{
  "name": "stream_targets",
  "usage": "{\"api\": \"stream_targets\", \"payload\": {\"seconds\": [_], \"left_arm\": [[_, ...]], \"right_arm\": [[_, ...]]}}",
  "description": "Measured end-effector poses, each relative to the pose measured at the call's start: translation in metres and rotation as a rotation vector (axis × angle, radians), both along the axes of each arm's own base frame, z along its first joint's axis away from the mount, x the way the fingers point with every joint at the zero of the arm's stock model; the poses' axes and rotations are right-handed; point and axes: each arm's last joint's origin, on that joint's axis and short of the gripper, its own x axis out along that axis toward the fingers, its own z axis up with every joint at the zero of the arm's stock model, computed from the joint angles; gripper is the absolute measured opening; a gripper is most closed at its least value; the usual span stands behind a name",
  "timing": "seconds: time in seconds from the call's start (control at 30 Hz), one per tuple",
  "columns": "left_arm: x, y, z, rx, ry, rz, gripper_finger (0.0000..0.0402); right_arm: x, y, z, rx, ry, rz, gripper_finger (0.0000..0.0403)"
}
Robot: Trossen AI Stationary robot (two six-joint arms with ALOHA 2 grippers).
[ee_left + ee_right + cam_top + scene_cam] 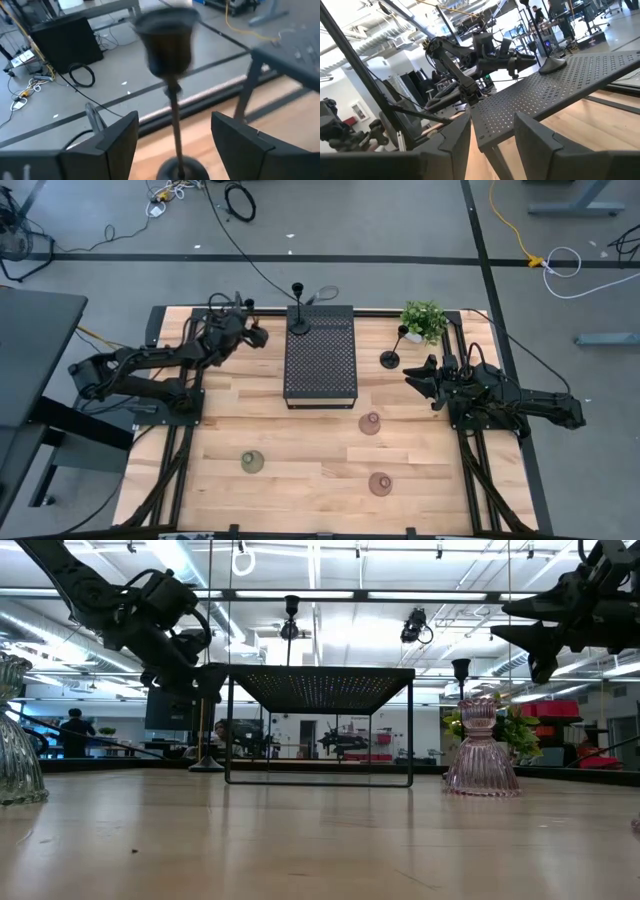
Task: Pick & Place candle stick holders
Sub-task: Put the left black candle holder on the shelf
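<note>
Nearest the front edge of the table (300, 480), an olive dome holder (252, 463) and two reddish-brown dome holders (380, 483) sit well apart. Farther back, one black stemmed holder (390, 358) stands beside the plant (424, 320), another (299, 323) on the perforated block (320, 355). At the far left corner, the left gripper (172, 142) stands wide with the third black holder (172, 95) upright between its fingers (117, 142), apparently untouched. The right gripper (425, 380) hovers partly open, holding nothing. A sideways withdrawal could likely clip the thin stem and topple it.
</note>
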Motion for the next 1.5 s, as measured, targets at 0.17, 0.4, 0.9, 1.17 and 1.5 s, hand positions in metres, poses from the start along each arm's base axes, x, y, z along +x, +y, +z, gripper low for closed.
{"api": "stream_targets", "payload": {"seconds": [0.17,0.4,0.9,1.17,1.5], "left_arm": [[-0.005,0.008,0.003,0.014,-0.029,0.028,0.0247],[-0.011,0.018,0.006,0.006,-0.115,0.002,0.0228],[-0.018,0.028,0.008,-0.017,-0.176,-0.053,0.0081],[-0.021,0.031,0.008,-0.039,-0.195,-0.106,0.0032],[-0.021,0.027,0.025,-0.052,-0.205,-0.195,0.0032]], "right_arm": [[0.0,0.0,0.0,0.0,-0.001,0.0,0.015],[0.0,0.0,0.0,0.0,-0.002,0.0,0.015],[0.0,-0.001,0.0,0.002,-0.002,-0.026,0.015],[0.0,-0.001,0.0,0.002,-0.002,-0.026,0.015],[0.0,-0.001,0.0,0.003,-0.001,-0.026,0.015]]}}
